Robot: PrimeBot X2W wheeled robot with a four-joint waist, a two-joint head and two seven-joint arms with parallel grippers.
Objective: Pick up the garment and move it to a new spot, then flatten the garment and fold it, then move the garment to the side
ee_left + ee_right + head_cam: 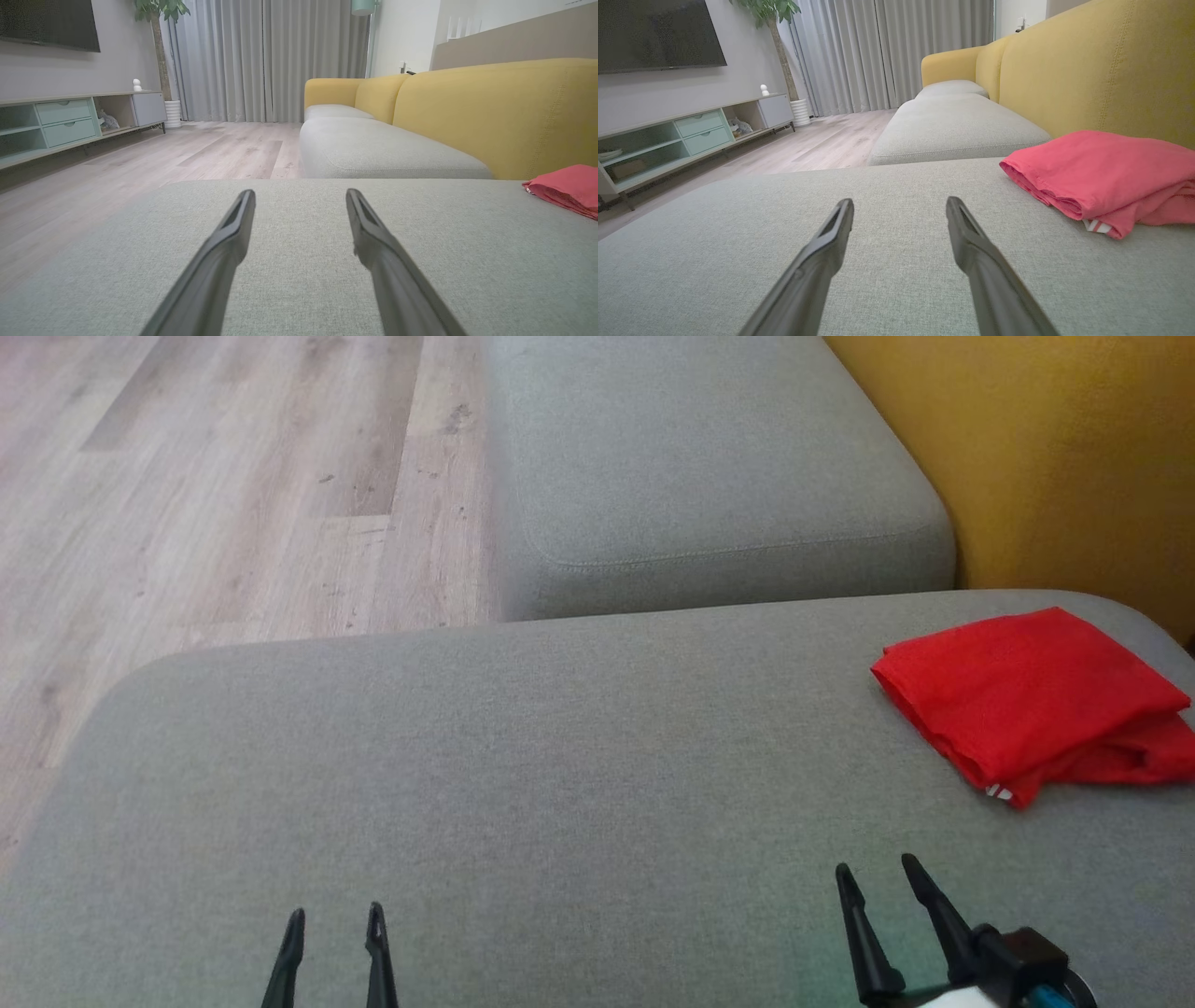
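A red garment lies folded into a compact bundle at the far right of the grey sofa seat, close to the yellow backrest. It also appears in the right wrist view as the garment, with a small white striped tag at its near edge, and at the right edge of the left wrist view as the garment. My left gripper is open at the lower left, nothing between its fingers. My right gripper is open at the lower right, short of the garment and apart from it.
A second grey seat cushion lies beyond the near one. The yellow backrest rises along the right. Wooden floor spreads to the left. A low TV cabinet, a potted plant and curtains stand across the room.
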